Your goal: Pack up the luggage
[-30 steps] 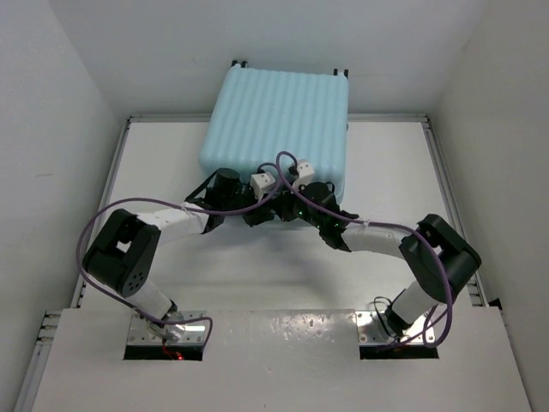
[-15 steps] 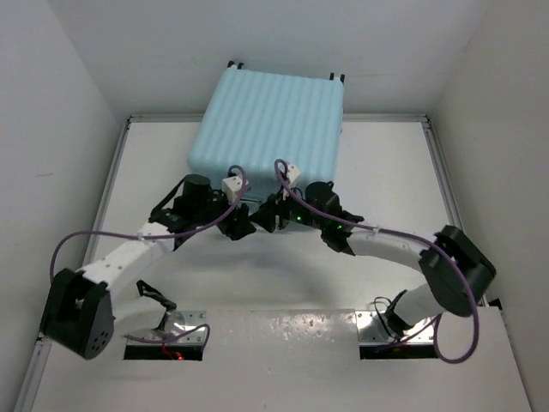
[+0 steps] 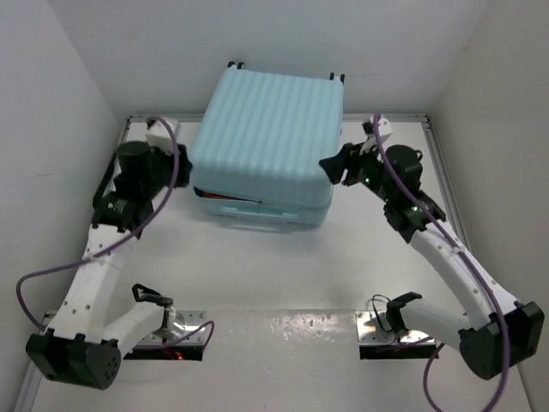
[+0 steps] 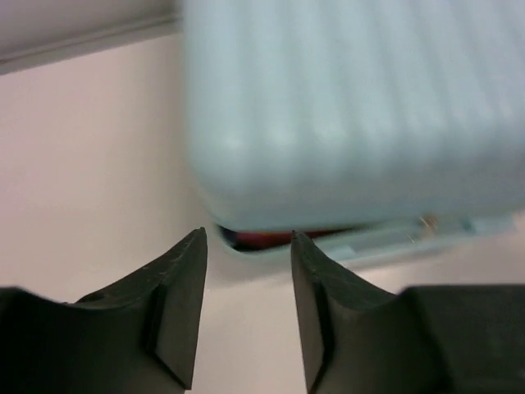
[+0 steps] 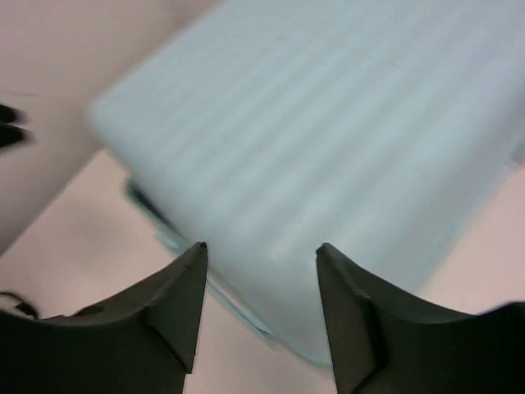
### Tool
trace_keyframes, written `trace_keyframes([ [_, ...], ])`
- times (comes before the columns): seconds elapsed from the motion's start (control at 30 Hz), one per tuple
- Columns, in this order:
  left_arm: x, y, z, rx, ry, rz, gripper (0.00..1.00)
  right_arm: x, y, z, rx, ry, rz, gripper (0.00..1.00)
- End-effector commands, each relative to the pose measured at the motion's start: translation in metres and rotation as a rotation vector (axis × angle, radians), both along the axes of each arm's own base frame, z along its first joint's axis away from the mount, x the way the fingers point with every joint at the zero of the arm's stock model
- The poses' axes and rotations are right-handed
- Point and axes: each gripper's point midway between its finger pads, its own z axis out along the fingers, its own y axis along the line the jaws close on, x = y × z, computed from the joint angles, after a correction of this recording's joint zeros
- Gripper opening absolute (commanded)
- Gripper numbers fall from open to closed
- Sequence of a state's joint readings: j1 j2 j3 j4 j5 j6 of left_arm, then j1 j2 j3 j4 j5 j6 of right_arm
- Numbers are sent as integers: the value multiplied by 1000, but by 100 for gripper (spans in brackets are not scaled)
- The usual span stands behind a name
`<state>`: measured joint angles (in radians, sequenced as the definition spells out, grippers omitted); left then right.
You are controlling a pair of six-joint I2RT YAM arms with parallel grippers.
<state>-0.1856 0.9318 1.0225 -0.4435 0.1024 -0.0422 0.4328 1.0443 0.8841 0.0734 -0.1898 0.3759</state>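
white worktop (image 3: 257, 266) boxed by pale walls, the luggage (image 3: 268, 129) lying flat at its far middle.
its ribbed lid sits down but not fully shut: along the near edge a dark gap shows a red strip (image 3: 227, 196). small black wheels (image 3: 236, 64) peek over the far edge. left claw (image 4: 246, 238) hangs off the luggage's left near corner, fingers spread, gripping nothing; right claw (image 5: 261, 246) sits at the right side, close to the shell, also spread and empty. both wrist views are blurred.

Probably a robotics lab cell, plain white walls (image 3: 60, 94) around a white table (image 3: 257, 262), metal mounting plates (image 3: 196, 336)
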Motion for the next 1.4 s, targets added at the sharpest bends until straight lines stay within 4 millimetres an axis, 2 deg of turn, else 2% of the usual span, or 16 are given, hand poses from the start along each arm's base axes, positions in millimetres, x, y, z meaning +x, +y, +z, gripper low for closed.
trace_keyframes([
  [0.0,50,72,43,-53,-84,349,45,23,-59,-36,-49,254,-258,50],
  [0.1,88,123,36,-101,-35,507,48,51,-120,-58,-39,403,-472,18],
  [0.2,149,143,-8,-138,101,489,52,70,-139,-91,-54,512,-506,4],
  [0.33,228,116,-59,-284,218,185,52,82,-127,-127,-55,528,-446,0],
  [0.37,250,110,-37,-302,173,119,52,81,-117,-145,-64,570,-408,0],
  [0.4,269,106,-86,-359,268,96,52,77,-105,-155,-73,577,-364,0],
  [0.47,296,76,-72,-419,231,-60,53,75,-87,-169,-83,548,-273,0],
  [0.5,310,74,-104,-457,272,-72,53,72,-79,-177,-81,529,-242,0],
  [0.63,323,10,-116,-528,258,-272,54,57,-61,-200,-136,483,-142,0],
  [0.87,261,-145,-120,-598,355,-767,56,8,-20,-219,-135,431,90,0],
  [1.0,252,-159,-106,-632,360,-795,56,-19,11,-205,-136,354,215,0],
  [1.13,290,-85,-63,-594,204,-450,65,-55,60,-191,-146,229,359,0],
  [1.17,292,-60,-15,-562,95,-352,67,-58,67,-189,-149,210,376,0],
  [1.2,313,-1,-3,-525,10,-104,69,-59,74,-185,-160,159,395,0],
  [1.27,304,92,56,-502,-128,237,72,-67,96,-179,-165,88,432,0],
  [1.37,265,159,82,-449,-117,499,74,-66,124,-175,-177,25,457,0],
])
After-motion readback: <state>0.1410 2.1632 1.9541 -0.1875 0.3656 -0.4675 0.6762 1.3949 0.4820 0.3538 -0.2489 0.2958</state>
